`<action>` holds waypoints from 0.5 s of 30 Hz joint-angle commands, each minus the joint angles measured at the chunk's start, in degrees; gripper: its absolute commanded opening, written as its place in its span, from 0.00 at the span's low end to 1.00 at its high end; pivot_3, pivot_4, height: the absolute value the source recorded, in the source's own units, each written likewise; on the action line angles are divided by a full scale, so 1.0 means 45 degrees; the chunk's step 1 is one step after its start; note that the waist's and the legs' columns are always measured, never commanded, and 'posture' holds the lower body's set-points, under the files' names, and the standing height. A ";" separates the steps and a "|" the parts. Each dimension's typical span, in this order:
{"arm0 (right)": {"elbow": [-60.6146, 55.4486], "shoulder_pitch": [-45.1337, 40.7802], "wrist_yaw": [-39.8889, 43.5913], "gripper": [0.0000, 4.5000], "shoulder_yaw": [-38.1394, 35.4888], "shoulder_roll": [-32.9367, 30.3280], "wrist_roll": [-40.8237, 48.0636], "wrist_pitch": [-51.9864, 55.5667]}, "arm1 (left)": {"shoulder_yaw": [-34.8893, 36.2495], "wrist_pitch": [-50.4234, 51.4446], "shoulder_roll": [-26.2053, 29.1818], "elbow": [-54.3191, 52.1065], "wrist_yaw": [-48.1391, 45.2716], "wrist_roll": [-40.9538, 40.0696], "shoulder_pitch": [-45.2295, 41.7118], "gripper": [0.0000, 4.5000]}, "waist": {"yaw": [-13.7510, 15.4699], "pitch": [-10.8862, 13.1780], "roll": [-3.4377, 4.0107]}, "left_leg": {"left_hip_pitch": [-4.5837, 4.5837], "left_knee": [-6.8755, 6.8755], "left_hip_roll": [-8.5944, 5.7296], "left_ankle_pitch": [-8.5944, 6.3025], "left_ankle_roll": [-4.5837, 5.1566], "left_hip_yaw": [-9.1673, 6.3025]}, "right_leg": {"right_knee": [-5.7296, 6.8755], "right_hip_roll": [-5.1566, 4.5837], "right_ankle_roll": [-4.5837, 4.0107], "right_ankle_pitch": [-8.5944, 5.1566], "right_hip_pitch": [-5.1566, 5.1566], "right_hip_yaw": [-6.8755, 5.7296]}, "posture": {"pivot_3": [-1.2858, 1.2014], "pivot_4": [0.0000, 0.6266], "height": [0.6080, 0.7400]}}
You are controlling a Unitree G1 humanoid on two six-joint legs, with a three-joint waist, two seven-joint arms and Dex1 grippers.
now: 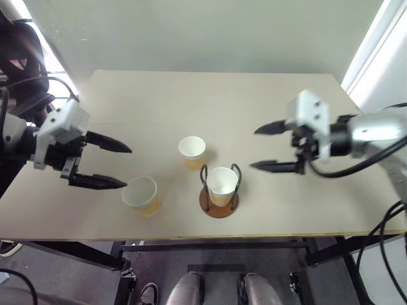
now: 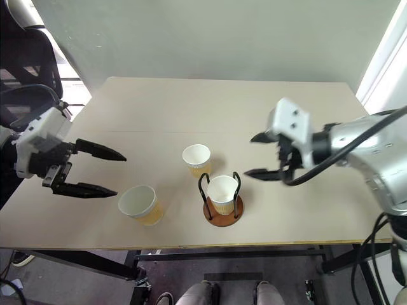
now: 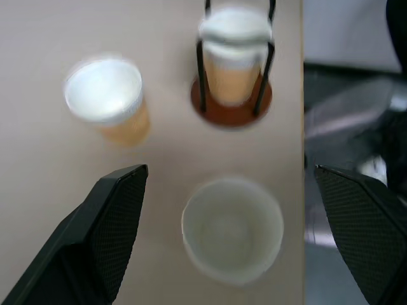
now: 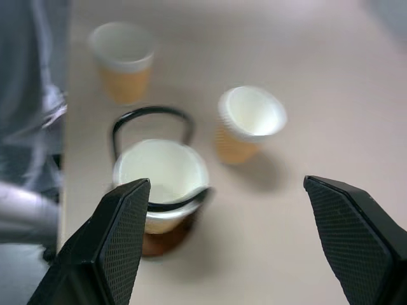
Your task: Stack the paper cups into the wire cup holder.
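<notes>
Beige table (image 1: 267, 114), tan paper cups (image 1: 140, 194), one in wire cup holder (image 1: 219, 202)

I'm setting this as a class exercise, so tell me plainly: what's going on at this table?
A two-armed robot is stacking small tan paper cups into a wire cup holder with a reddish-brown disc base. One cup already stands inside the holder's black loops. The right gripper hangs open above the table beside the holder, holding nothing. The open left gripper hovers next to a second cup near the table's front edge. A third cup stands upright behind the holder.
</notes>
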 commanded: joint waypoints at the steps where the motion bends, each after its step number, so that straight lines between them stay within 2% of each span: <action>1: 0.0217 -0.0783 0.0561 0.88 -0.2426 -0.0273 0.2074 0.0435 | -0.0853 -0.0912 0.0343 0.0321 -0.0428 0.0139 -0.0330 1.00 | -0.0005 -0.0001 -0.0001 | 0.0001 -0.0009 0.0001 -0.0001 -0.0004 0.0001 | 0.0001 0.0001 -0.0004 -0.0003 -0.0005 0.0001 | 0.52 0.24 1.00; 7: 0.0017 -0.0320 0.0729 0.88 -0.4904 -0.0809 0.5411 0.1691 | -0.1963 -0.1290 0.0238 0.0145 -0.0428 0.0101 -0.0446 1.00 | -0.0006 -0.0003 -0.0007 | 0.0003 -0.0029 0.0017 -0.0016 -0.0041 -0.0002 | 0.0003 0.0016 -0.0016 -0.0044 -0.0010 -0.0006 | 0.52 0.24 1.00; 15: -0.0568 0.0212 -0.0441 0.88 -0.5376 -0.1010 0.7619 0.1910 | -0.2858 -0.1477 0.0439 -0.0067 -0.0428 -0.0433 -0.0782 1.00 | -0.0015 -0.0001 -0.0003 | 0.0017 -0.0031 0.0039 -0.0012 -0.0049 -0.0002 | 0.0018 0.0040 -0.0013 -0.0051 -0.0010 -0.0005 | 0.52 0.24 1.00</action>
